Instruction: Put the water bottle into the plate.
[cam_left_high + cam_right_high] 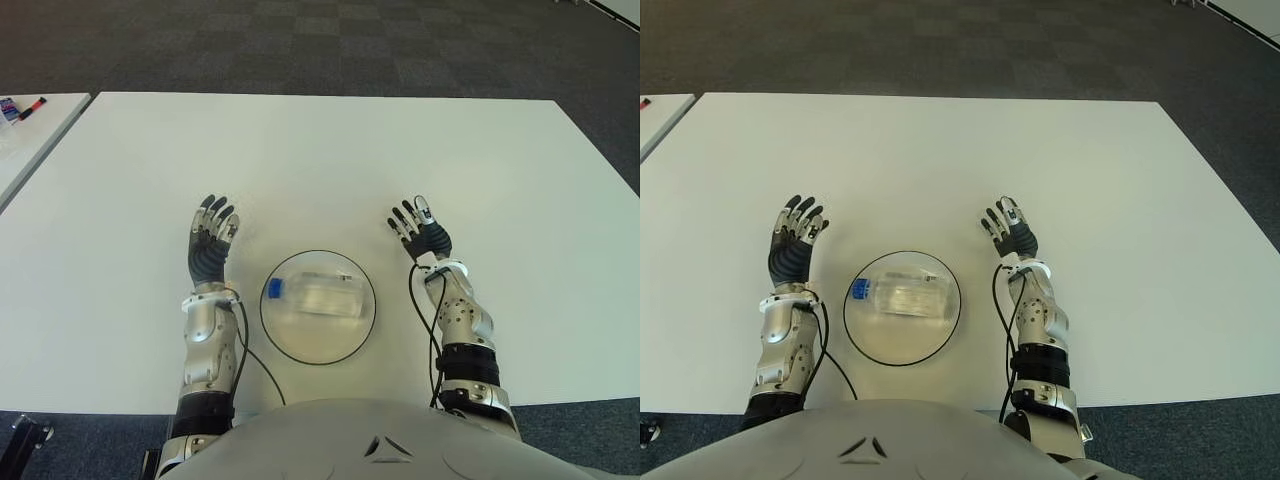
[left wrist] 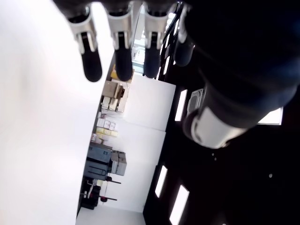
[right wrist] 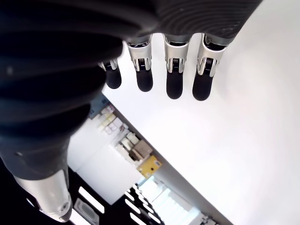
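Lying on its side inside the plate (image 1: 285, 345), the water bottle (image 1: 318, 295) is clear-bodied with a blue cap pointing toward the robot's left.

Plate: round, pale, dark-rimmed, set on the white surface (image 1: 320, 160) near its front edge, between the two hands and touching neither.

Left hand (image 1: 209, 248): shows just to the left of the plate, palm side dark, fingers (image 2: 91, 65) extended and slightly spread, holding nothing. Its wrist view shows four straight fingertips side by side with the white surface and part of the room beyond them.

Right hand (image 1: 422, 236): shows to the right of the plate, a little farther from it than the left hand, fingers (image 3: 174, 84) straight and apart, holding nothing. Its wrist view shows the same row of extended fingertips over bare white surface.

Cables: dark, running along both forearms toward the robot's body at the surface's front edge.

Second surface (image 1: 40, 130): white, at far left, apart from the main one, carrying small items (image 1: 22, 106) too small to identify.

Floor (image 1: 320, 45): dark chequered carpet beyond the surface.
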